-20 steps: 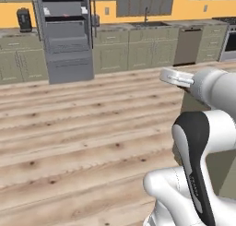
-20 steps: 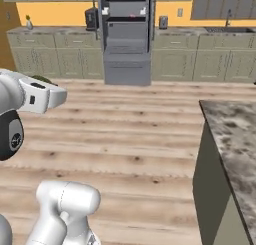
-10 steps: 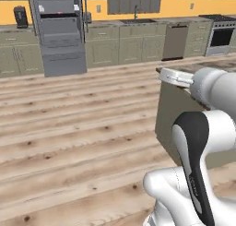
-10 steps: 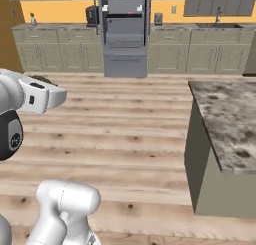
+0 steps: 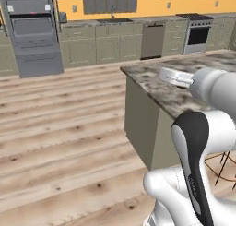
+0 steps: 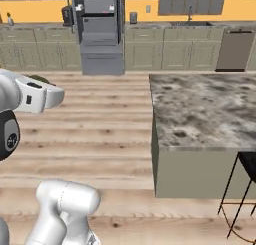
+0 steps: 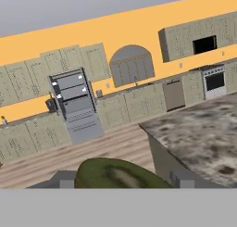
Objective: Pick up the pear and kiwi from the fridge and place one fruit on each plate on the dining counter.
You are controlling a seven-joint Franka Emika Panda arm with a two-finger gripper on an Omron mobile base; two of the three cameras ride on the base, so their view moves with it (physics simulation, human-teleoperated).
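In the hand view, a roundish olive-green fruit, the kiwi (image 7: 115, 174), sits between the two dark fingertips (image 7: 63, 180) of my gripper (image 7: 120, 180), which is shut on it. A sliver of the green kiwi (image 6: 38, 79) shows behind the white hand (image 6: 44, 96) in the right base view. The hand (image 5: 176, 76) hovers short of the near corner of the dining counter (image 5: 159, 89), whose marble top (image 6: 205, 114) lies to the right. The fridge (image 5: 32, 31) stands far back against the wall (image 6: 100, 29). The pear and the plates are out of view.
Wood floor (image 5: 64, 123) stretches between the counter and the wall cabinets (image 6: 170, 51). A dishwasher (image 5: 152, 39) and a stove (image 5: 198, 33) line the back wall. Black stool legs (image 6: 240, 189) stand at the counter's near side.
The whole picture has shifted: the base has driven and turned, so the fridge is farther left and the dining counter has come close. The gripper still holds the fruit.
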